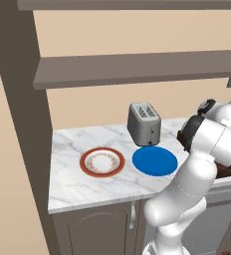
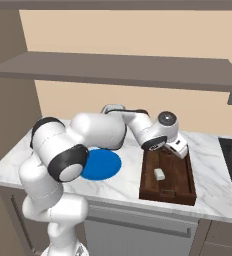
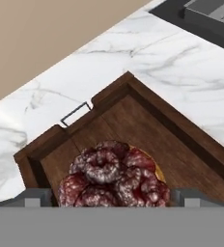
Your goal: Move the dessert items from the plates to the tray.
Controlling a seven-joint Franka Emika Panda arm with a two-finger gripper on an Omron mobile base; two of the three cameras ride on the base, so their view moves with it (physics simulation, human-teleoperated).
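so, quick pass:
pincer: our pincer (image 2: 180,150) sits low over the far end of the tray (image 2: 185,192), jaws closed on the dark dessert; in the hand view the two tips grip the lump from either side.
dark dessert: the reddish-brown lump (image 3: 115,177) is held above the tray near a corner, between the tips; we read it as not yet let go.
cream dessert: the pale cube (image 2: 159,174) lies on the tray floor nearer the middle, apart from the pincer.
plates: the blue plate (image 1: 155,161) and the red-rimmed white plate (image 1: 102,162) lie side by side on the bench (image 1: 72,187), both looking bare.
toaster: grey toaster (image 1: 144,123) stands just behind the blue plate, not part of the job.
why held so: we judge the lump is going near the corner to keep it apart from the cube, and the jaws stay closed so the hand can set it down in the tray.
task state: we judge only the cream dessert is in the tray; the dark one has still to be lowered and let go.
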